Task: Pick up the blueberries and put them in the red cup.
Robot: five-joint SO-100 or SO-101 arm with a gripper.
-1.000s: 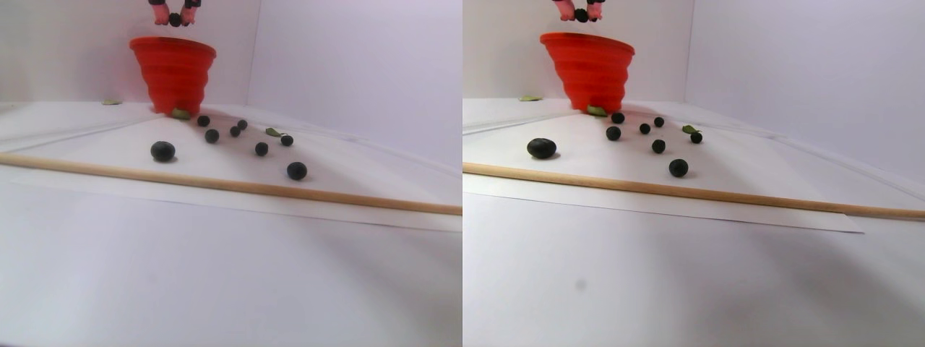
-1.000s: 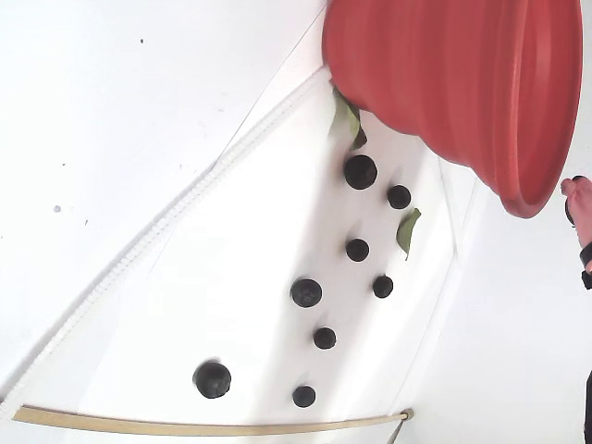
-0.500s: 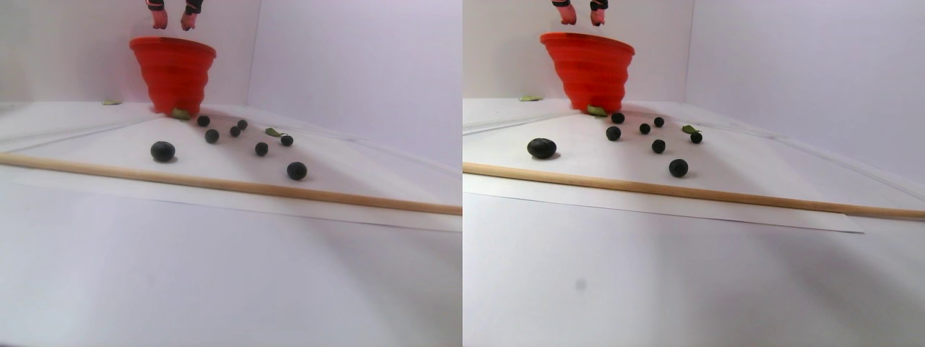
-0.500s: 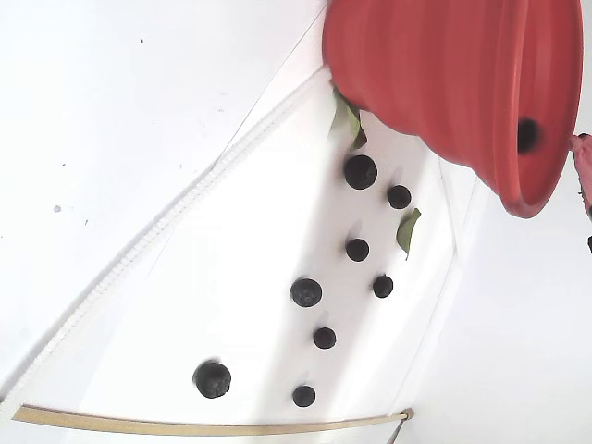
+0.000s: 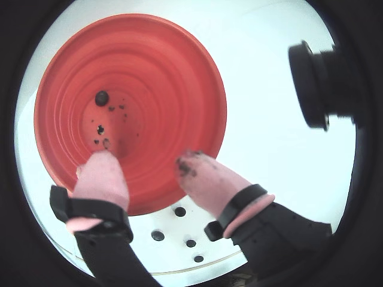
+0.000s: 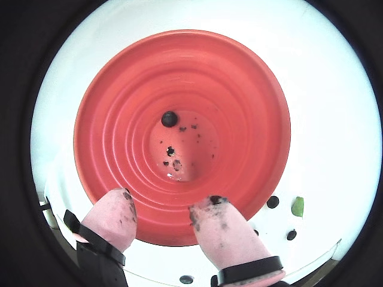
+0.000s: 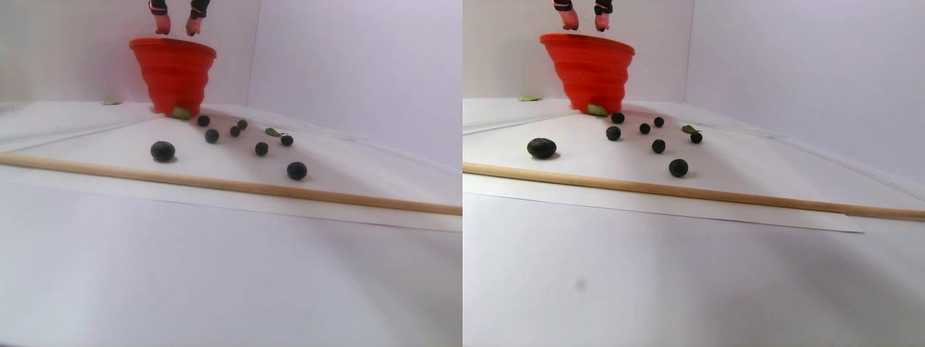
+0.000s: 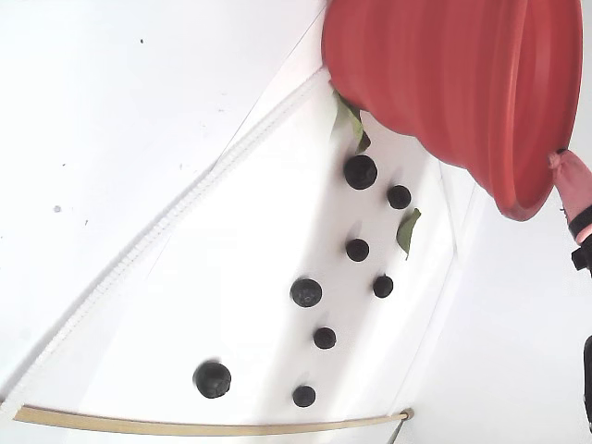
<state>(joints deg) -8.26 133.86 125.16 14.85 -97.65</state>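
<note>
Hovering just above the rim of the red cup, the gripper now has its pink fingertips spread apart with nothing between them, whereas a second ago a dark berry was pinched there. That berry has gone down: in both wrist views a single blueberry lies on the cup floor, at about 11 o'clock from the floor's centre, among dark smears and crumbs. Dark juice stains also mark the fingertips. Outside the cup, the remaining blueberries sit scattered on the white surface; the fixed view shows eight of them, strung out below the cup's base, roughly toward 6 and 7 o'clock of it, with small green leaves among them. In the stereo pair view the gripper hangs at 12 o'clock over the cup, and a wooden stick lies across the front of the berry patch. One drop looks complete, so the arm is free to go for another berry; most of the task seems still ahead.
</note>
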